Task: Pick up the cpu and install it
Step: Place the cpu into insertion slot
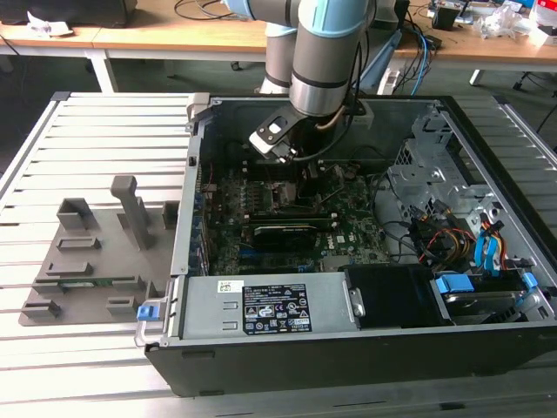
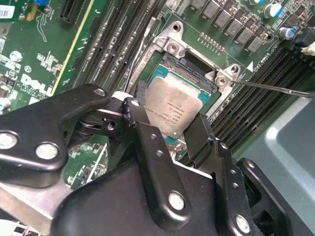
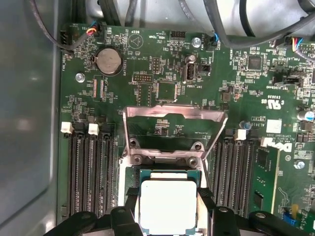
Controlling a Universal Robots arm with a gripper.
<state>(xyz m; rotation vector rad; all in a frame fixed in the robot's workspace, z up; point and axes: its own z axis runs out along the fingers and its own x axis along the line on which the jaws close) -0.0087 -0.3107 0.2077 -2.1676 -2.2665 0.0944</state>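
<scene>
Exterior view: the arm reached down into the open computer case point(image 1: 193, 183), which lay on a slatted metal table point(image 1: 87, 122). The gripper point(image 1: 294, 171) hung low over the green motherboard point(image 1: 352, 231). A grey fixture tray point(image 1: 96, 252) lay on the table beside the case, toward the exterior view's left.

Both wrist views: the cpu point(image 2: 177, 105) point(image 3: 167, 209), pale silver top upward, lay between the two black fingers point(image 2: 142, 132) point(image 3: 204, 206) of the gripper point(image 2: 170, 125) point(image 3: 168, 201). One finger was against each of two opposite edges, so the gripper pinched the chip. The cpu sat directly over the black socket point(image 2: 193, 66) point(image 3: 170, 173). In the second wrist view its top looked slightly tilted against the socket frame. It did not yet rest fully in the socket.

First wrist view: the metal load plate point(image 3: 174, 115) stood raised just beyond the socket, on the side away from the gripper. Rows of dark memory slots point(image 3: 91, 172) flanked the socket on both sides. A round coin cell point(image 3: 108, 60) sat farther off on the board, well apart from the cpu.
</scene>
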